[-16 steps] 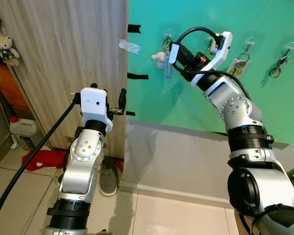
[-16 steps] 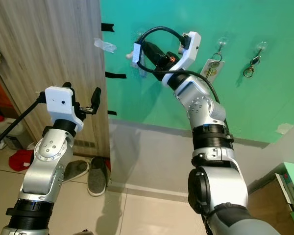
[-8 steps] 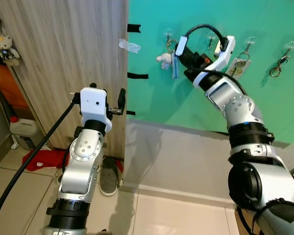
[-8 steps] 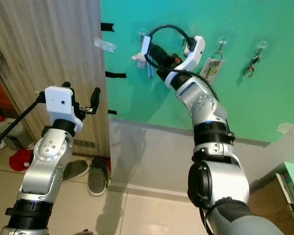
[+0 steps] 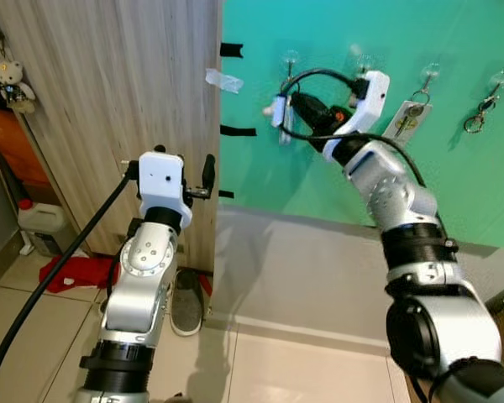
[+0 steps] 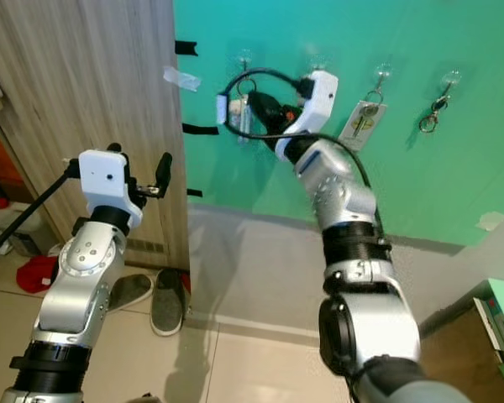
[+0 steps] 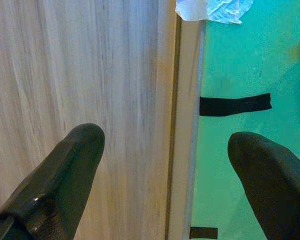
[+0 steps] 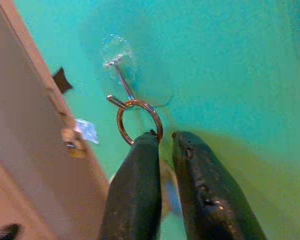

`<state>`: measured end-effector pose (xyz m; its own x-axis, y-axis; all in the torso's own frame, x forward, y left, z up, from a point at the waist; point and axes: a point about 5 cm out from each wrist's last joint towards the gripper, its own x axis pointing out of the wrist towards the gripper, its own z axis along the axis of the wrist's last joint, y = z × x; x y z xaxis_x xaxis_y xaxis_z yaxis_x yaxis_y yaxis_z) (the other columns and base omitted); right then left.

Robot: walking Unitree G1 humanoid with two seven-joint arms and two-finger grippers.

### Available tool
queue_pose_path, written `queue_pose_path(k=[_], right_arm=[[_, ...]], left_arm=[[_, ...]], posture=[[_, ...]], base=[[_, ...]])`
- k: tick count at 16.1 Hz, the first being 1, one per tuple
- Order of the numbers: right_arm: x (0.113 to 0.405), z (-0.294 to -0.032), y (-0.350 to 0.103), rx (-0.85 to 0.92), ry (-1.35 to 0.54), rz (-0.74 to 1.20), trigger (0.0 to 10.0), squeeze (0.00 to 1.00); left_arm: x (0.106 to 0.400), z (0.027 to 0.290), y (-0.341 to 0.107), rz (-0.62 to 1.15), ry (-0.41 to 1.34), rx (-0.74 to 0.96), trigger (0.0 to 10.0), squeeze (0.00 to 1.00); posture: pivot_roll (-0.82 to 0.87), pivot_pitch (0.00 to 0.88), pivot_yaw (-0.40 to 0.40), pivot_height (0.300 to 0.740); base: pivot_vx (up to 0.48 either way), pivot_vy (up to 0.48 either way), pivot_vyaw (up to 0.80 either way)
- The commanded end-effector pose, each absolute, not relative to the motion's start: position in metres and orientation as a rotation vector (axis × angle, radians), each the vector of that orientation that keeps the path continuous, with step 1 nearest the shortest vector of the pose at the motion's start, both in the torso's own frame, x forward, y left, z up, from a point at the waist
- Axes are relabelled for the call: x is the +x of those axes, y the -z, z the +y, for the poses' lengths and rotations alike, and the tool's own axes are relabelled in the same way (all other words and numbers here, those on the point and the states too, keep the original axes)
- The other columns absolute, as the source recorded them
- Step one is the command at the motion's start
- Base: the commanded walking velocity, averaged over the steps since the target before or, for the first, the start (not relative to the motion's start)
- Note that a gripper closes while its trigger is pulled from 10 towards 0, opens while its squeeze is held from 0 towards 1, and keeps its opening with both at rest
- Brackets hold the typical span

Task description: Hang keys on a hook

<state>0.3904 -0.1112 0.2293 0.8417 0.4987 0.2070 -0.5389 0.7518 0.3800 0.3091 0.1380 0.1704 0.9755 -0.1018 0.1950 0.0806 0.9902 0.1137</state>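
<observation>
Bright, even light; right wrist view slightly blurred.

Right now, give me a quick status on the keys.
Right tool slightly open at key ring, ring at the hook on the green wall. Left tool open, idle by the wooden panel. Nothing in the way.

The keys (image 8: 165, 187) have a round silver ring (image 8: 138, 122). The ring sits over a clear hook (image 8: 119, 75) on the green wall.

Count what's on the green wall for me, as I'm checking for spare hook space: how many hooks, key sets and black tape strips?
hooks: 4
key sets: 3
black tape strips: 3
Total: 10
</observation>
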Motion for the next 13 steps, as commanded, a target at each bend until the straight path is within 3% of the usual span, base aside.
queue_pose_path(k=[1, 2, 6, 10, 13], right_arm=[[0.389, -0.122, -0.22, 0.399, -0.499, -0.082, 10.0, 1.0], [0.384, -0.133, -0.219, 0.254, -0.378, -0.162, 10.0, 1.0], [0.366, -0.135, -0.216, 0.125, -0.276, -0.239, 10.0, 1.0], [0.355, -0.138, -0.205, 0.033, -0.236, -0.274, 10.0, 1.0], [0.347, -0.147, -0.187, 0.056, -0.182, -0.215, 10.0, 1.0]], left_arm=[[0.31, 0.136, -0.172, -0.207, 0.097, 0.112, 10.0, 0.0], [0.31, 0.136, -0.172, -0.208, 0.097, 0.121, 10.0, 0.0], [0.312, 0.134, -0.172, -0.213, 0.12, 0.15, 10.0, 0.0], [0.314, 0.13, -0.17, -0.204, 0.145, 0.157, 10.0, 0.0], [0.313, 0.125, -0.165, -0.18, 0.181, 0.175, 10.0, 0.0]], posture=[[0.13, 0.0, -0.078, 0.74], [0.13, 0.0, -0.076, 0.74], [0.11, 0.0, -0.072, 0.74], [0.1, 0.0, -0.066, 0.74], [0.08, 0.0, -0.063, 0.74]], base=[[0.0, 0.0, 0.0], [0.0, 0.0, 0.0], [0.0, 0.0, 0.0], [0.0, 0.0, 0.0], [0.0, 0.0, 0.0]])
